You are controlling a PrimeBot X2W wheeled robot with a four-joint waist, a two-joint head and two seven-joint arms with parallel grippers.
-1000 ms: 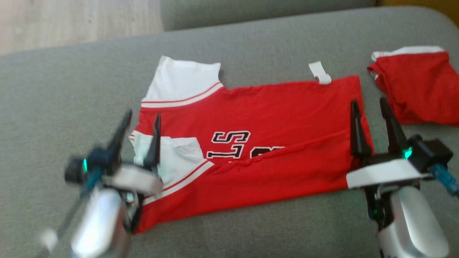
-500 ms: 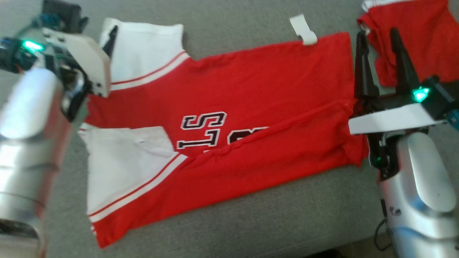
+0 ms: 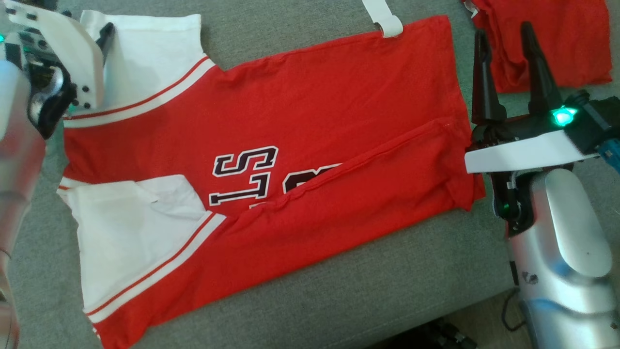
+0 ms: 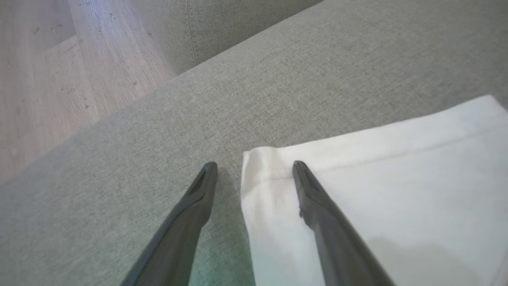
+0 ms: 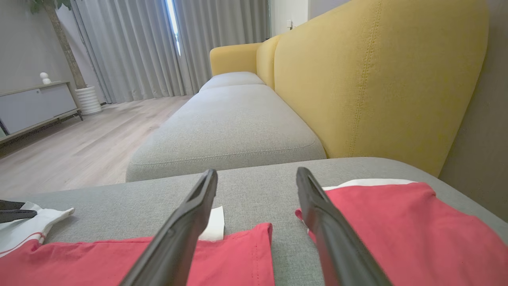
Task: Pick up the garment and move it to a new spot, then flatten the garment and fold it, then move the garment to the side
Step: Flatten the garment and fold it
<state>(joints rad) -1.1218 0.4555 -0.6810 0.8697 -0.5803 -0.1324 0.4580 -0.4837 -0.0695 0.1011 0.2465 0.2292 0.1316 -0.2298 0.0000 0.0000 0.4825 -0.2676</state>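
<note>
**Red garment (image 3: 315, 121) half-folded, an arm at each end**

The right tool (image 3: 503, 30) points away from the robot, fingers apart and empty, beside the garment's hem. The garment lies on the grey cushion (image 3: 387, 291). Farther off, the left tool (image 4: 254, 164) straddles the white sleeve corner (image 4: 258, 159), spread, gripping nothing.

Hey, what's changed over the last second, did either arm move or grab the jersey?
The left gripper swung from the near sleeve of the jersey to its far white sleeve, jaws open astride the corner, gripping nothing. The head view itself also shifted. The right gripper stayed open by the hem; the jersey lies as before, partly folded.
</note>
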